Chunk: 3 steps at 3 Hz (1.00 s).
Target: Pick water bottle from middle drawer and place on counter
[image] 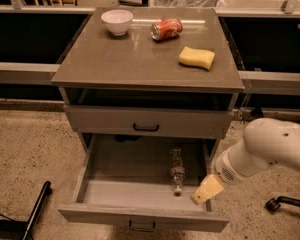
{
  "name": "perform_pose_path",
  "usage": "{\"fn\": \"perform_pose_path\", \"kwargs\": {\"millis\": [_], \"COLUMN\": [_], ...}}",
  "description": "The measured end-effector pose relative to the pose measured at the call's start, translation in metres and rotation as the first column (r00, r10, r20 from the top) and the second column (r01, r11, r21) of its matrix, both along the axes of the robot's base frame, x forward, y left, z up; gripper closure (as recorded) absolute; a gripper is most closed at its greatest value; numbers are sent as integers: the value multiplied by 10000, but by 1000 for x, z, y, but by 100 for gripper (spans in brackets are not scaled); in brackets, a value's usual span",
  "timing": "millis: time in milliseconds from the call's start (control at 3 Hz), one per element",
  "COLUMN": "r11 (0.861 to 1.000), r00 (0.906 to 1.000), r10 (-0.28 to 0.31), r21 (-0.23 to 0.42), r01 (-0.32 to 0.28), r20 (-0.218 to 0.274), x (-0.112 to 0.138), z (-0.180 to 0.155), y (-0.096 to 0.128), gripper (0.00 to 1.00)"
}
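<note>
No text, number or sign could be read anywhere. The red soda can (pixel 166 28), lying on its side on the worktop (pixel 140 64), bore pale markings on its label, but no letters or brand could be made out. The water bottle (pixel 177 170), lying in the open middle drawer (pixel 140 217), showed no legible label. The hand (pixel 206 190) hung at the drawer's front right corner, near the bottle's cap end, and carried no readable marking.
</note>
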State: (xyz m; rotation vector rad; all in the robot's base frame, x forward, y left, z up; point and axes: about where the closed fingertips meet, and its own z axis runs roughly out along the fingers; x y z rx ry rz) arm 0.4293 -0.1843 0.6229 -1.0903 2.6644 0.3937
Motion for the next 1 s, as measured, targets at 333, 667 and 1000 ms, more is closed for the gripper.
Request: {"fn": "perform_pose_path", "kwargs": {"millis": [333,667,1000], "r11": [10000,9997,9997], "r00": [9935,9804,9794], "r10": [-43,-239,-224], "r21": [-21,115,42], "r01": [46,221,220], "r20": [1139,1958,2005], "x": [32,52,54], "z": [-25,-17,-20], "y": [16,17,20], "gripper": [0,0,0]}}
